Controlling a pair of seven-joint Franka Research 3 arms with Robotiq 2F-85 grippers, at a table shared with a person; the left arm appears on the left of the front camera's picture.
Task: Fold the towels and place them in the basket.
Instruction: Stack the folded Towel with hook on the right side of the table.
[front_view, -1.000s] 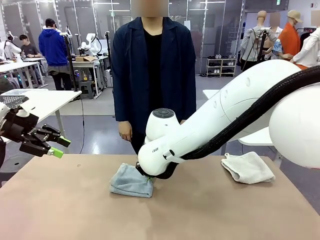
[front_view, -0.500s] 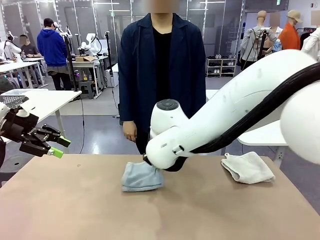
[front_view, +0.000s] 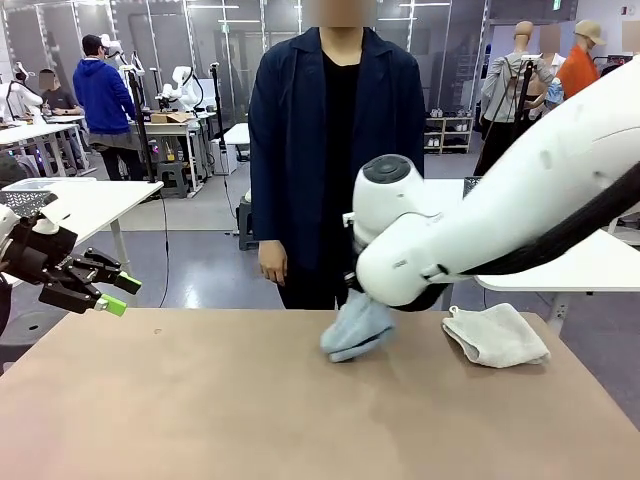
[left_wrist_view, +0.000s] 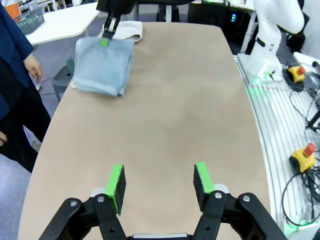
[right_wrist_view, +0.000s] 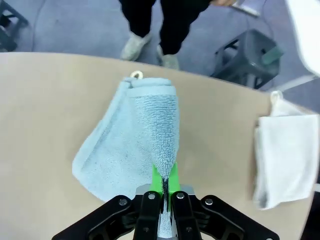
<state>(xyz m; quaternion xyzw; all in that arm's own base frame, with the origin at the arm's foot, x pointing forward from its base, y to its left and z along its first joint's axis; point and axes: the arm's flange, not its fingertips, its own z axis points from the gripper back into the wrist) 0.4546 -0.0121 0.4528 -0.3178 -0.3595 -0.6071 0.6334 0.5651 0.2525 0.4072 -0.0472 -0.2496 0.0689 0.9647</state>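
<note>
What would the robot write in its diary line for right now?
right gripper: shut on blue towel, lifted | left gripper: open, empty | white towel: folded on table

Folded pale blue towel (front_view: 358, 328) hanging bunched near the table's far edge, white towel (front_view: 497, 334) folded beside it.

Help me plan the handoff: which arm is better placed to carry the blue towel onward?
The right. Its gripper is already shut on the blue towel, lifting it beside the white towel. The left gripper hangs open, apart at the table's left edge.
</note>
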